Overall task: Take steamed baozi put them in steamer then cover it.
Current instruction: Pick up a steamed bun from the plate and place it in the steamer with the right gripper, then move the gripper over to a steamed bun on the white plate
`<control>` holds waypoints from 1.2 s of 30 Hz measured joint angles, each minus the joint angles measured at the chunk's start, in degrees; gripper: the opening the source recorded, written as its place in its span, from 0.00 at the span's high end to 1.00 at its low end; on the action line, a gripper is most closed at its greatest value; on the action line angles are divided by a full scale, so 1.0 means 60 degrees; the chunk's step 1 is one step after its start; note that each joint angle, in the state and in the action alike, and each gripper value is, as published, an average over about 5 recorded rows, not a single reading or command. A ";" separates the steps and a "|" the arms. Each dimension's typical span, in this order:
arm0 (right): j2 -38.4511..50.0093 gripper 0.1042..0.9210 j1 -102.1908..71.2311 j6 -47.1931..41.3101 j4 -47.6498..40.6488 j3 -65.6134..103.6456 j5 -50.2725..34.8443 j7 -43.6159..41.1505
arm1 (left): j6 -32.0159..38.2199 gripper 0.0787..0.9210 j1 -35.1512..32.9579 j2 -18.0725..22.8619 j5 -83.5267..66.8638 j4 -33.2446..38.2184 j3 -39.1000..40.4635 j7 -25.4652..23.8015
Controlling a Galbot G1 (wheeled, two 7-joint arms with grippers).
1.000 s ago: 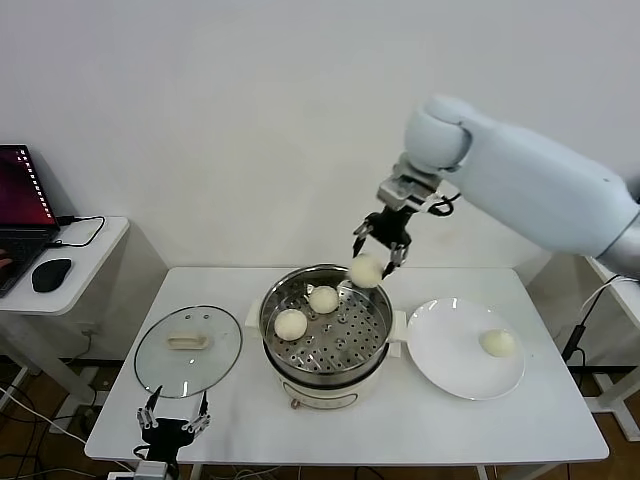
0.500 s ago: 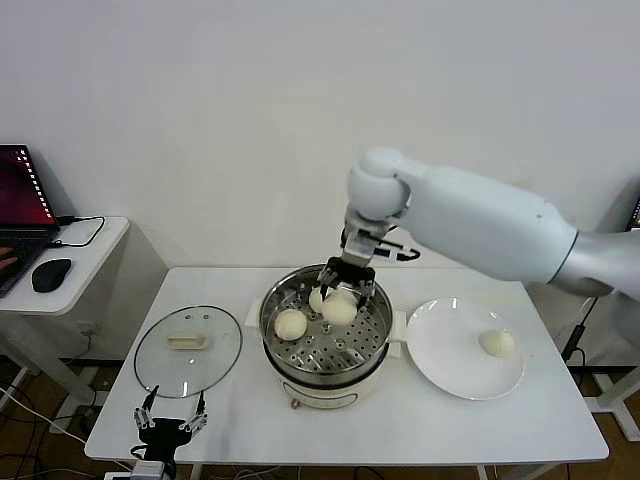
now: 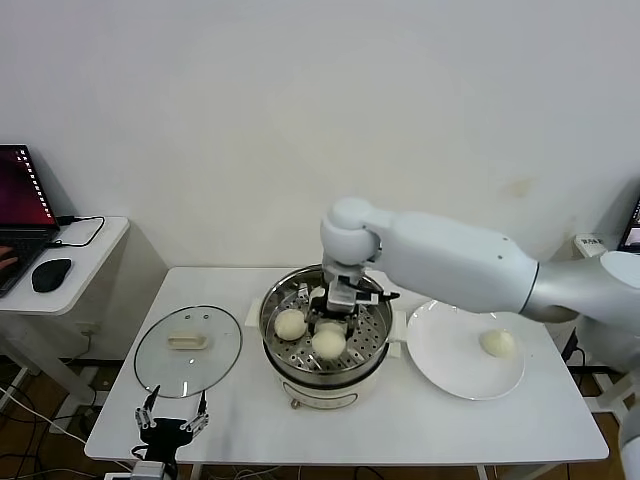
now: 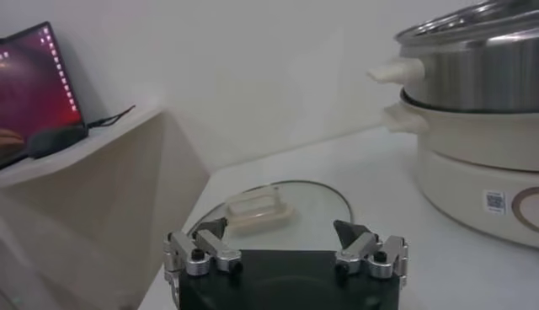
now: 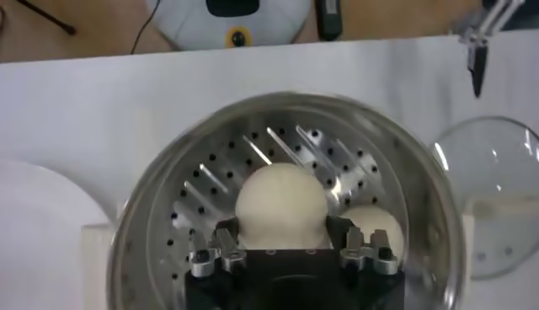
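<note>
The steamer [image 3: 300, 385] stands mid-table with its perforated tray showing. My right gripper [image 3: 330, 328] reaches down into it and is shut on a cream-white baozi [image 3: 329, 344], low over the near part of the tray. In the right wrist view the fingers [image 5: 228, 236] press both sides of this baozi [image 5: 281, 202]. A second baozi [image 3: 290, 323] lies on the tray's left, also seen in the right wrist view [image 5: 379, 227]. A third is mostly hidden behind my gripper. A fourth baozi [image 3: 497, 343] lies on the plate. The glass cover [image 3: 188, 350] lies flat left of the steamer. My left gripper [image 3: 172, 422] is open above the table's front-left edge.
A flat white plate [image 3: 450, 360] sits right of the steamer. A side table at far left holds a laptop [image 3: 20, 205] and a mouse [image 3: 51, 273]. In the left wrist view the cover [image 4: 269, 206] lies ahead of my left gripper [image 4: 280, 228], with the steamer [image 4: 472, 84] to the right.
My right gripper has carried the baozi from above the steamer's far rim down into the pot, toward its near side. The left arm has not moved.
</note>
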State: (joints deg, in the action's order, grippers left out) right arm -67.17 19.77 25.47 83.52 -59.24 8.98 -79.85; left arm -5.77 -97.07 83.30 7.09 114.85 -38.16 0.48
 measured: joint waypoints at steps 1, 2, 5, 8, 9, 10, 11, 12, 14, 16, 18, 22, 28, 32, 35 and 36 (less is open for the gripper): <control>-0.0020 0.34 -0.0055 0.0004 -0.0004 -0.0009 0.0043 0.0012 | -0.0001 0.12 -0.0003 -0.0003 0.0001 0.0006 0.0001 -0.0003; -0.0041 0.34 -0.0107 0.0008 -0.0012 -0.0016 0.0087 0.0025 | -0.0001 0.12 -0.0006 -0.0008 0.0003 0.0011 0.0000 -0.0005; -0.0112 0.34 -0.0219 0.0013 -0.0052 -0.0012 0.0204 0.0074 | -0.0004 0.12 -0.0012 -0.0032 0.0005 0.0014 -0.0009 -0.0010; -0.0186 0.34 -0.0265 0.0008 -0.0085 -0.0005 0.0256 0.0108 | -0.0007 0.12 -0.0005 -0.0051 0.0005 -0.0007 -0.0018 -0.0011; -0.0206 0.34 -0.0276 0.0004 -0.0088 -0.0006 0.0263 0.0112 | -0.0007 0.12 -0.0001 -0.0054 0.0005 -0.0017 -0.0019 -0.0012; -0.0224 0.34 -0.0287 -0.0003 -0.0088 -0.0007 0.0268 0.0115 | -0.0008 0.12 0.0001 -0.0055 0.0005 -0.0024 -0.0018 -0.0012; -0.0237 0.34 -0.0300 -0.0011 -0.0088 -0.0009 0.0273 0.0119 | -0.0008 0.12 0.0001 -0.0055 0.0005 -0.0030 -0.0018 -0.0013; -0.0247 0.34 -0.0312 -0.0021 -0.0088 -0.0010 0.0275 0.0124 | -0.0009 0.12 0.0000 -0.0054 0.0005 -0.0034 -0.0017 -0.0014; -0.0254 0.31 -0.0331 -0.0052 -0.0083 -0.0014 0.0269 0.0131 | -0.0009 0.12 -0.0007 -0.0052 0.0005 -0.0041 -0.0012 -0.0015; -0.0235 0.27 -0.0336 -0.0103 -0.0052 -0.0033 0.0231 0.0133 | -0.0009 0.12 -0.0011 -0.0047 0.0006 -0.0048 -0.0005 -0.0015; -0.0193 0.20 -0.0333 -0.0174 0.0004 -0.0057 0.0161 0.0132 | -0.0009 0.12 -0.0013 -0.0041 0.0007 -0.0053 0.0005 -0.0015; -0.0056 0.13 -0.0323 -0.0355 0.0118 -0.0002 -0.0030 0.0160 | -0.0009 0.12 -0.0026 -0.0036 0.0012 -0.0045 0.0016 -0.0018; 0.0368 0.12 -0.0116 -0.0752 0.0138 0.0468 -0.0374 0.0296 | -0.0009 0.12 -0.0096 -0.0094 0.0013 0.0013 -0.0002 -0.0028; 0.0864 0.12 0.0197 -0.1218 0.0053 0.0900 -0.0649 0.0385 | -0.0016 0.12 -0.0094 -0.0120 0.0024 0.0030 0.0045 -0.0049; 0.1325 0.12 0.0519 -0.1692 -0.0065 0.1087 -0.1000 0.0488 | -0.0020 0.12 -0.0078 -0.0133 0.0048 0.0029 0.0105 -0.0065; 0.1488 0.12 0.0635 -0.1888 -0.0101 0.1118 -0.1157 0.0521 | -0.0021 0.12 -0.0072 -0.0138 0.0056 0.0029 0.0124 -0.0069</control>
State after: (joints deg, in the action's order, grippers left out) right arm -58.24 23.58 14.14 82.91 -52.53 2.04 -76.72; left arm -5.90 -97.51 82.47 7.43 115.03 -37.42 0.07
